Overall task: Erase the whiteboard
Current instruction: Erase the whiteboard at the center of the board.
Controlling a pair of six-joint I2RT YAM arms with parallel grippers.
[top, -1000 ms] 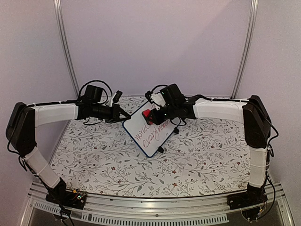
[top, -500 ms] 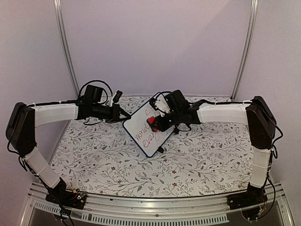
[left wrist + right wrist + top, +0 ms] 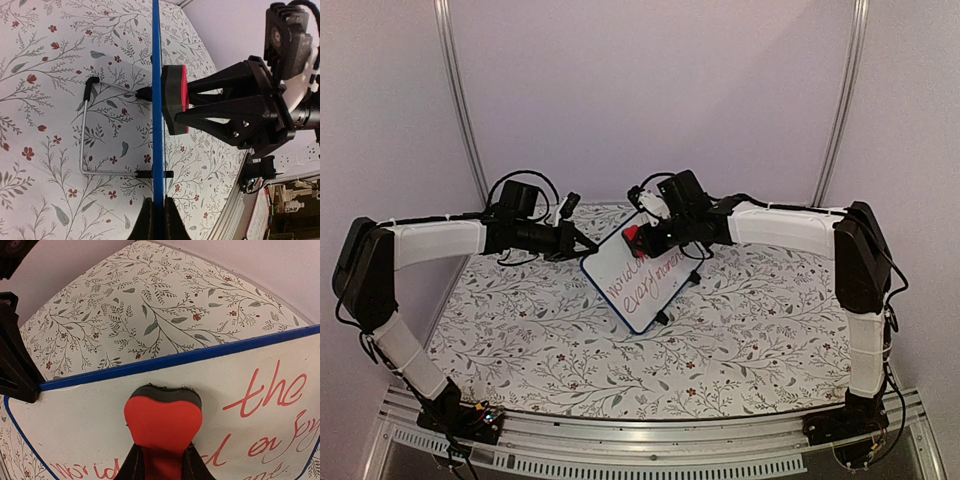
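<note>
The whiteboard (image 3: pixel 645 290), blue-framed with red handwriting, stands tilted on the table. My left gripper (image 3: pixel 588 248) is shut on its upper left edge; in the left wrist view the blue frame (image 3: pixel 157 60) runs edge-on between the pads (image 3: pixel 155 222). My right gripper (image 3: pixel 645 238) is shut on a red eraser (image 3: pixel 633 238) with a black felt face, pressed on the board near its top edge. Seen from the right wrist, the eraser (image 3: pixel 162 420) sits just below the blue frame, with red words on the whiteboard (image 3: pixel 75 430) to its right and below.
A wire stand (image 3: pixel 85 135) props the board from behind on the floral tablecloth (image 3: pixel 760 320). A metal rail (image 3: pixel 650 440) runs along the near table edge, and the back wall rises close behind the board.
Half a second ago the right gripper had the eraser lower, near the board's middle. It has since slid back up to the top edge. The left gripper and the board have not moved.
</note>
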